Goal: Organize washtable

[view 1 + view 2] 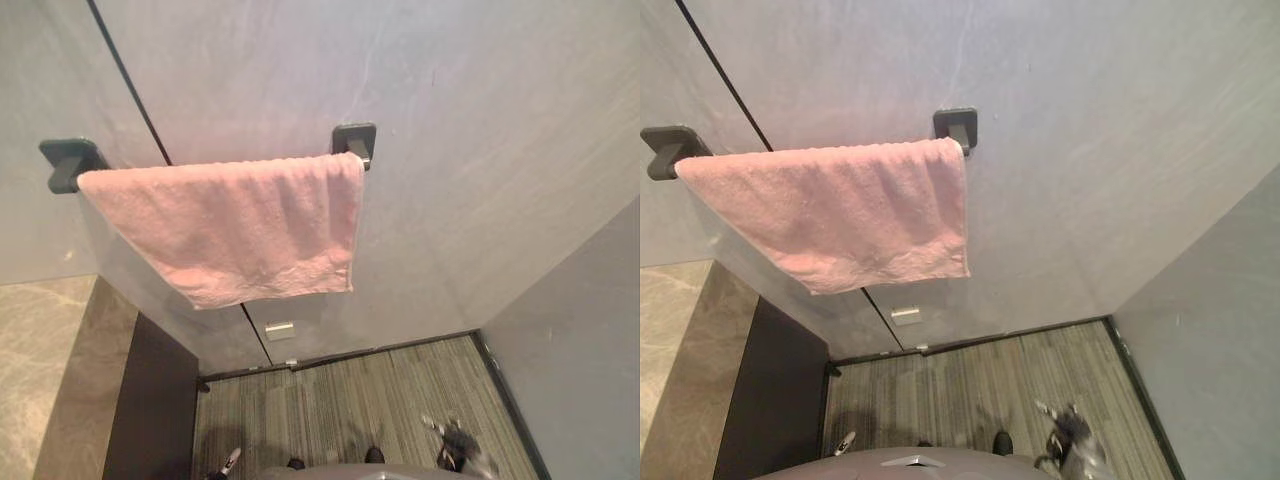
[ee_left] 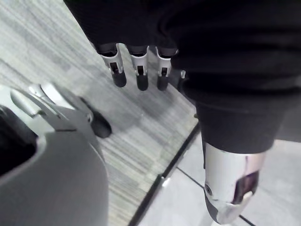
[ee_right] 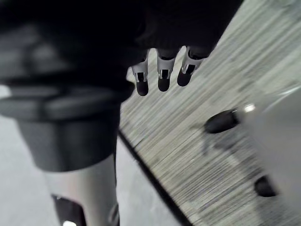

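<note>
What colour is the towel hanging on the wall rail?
The towel is plain pale pink, seen best in the left eye view.

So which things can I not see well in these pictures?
Rail between the dark brackets: hidden under the pink towel, eye views.
Washtable: cut off by the left edge, eye views.
Right hand: blurred, left eye view.
Small wall plate below the towel: too small to identify.
</note>
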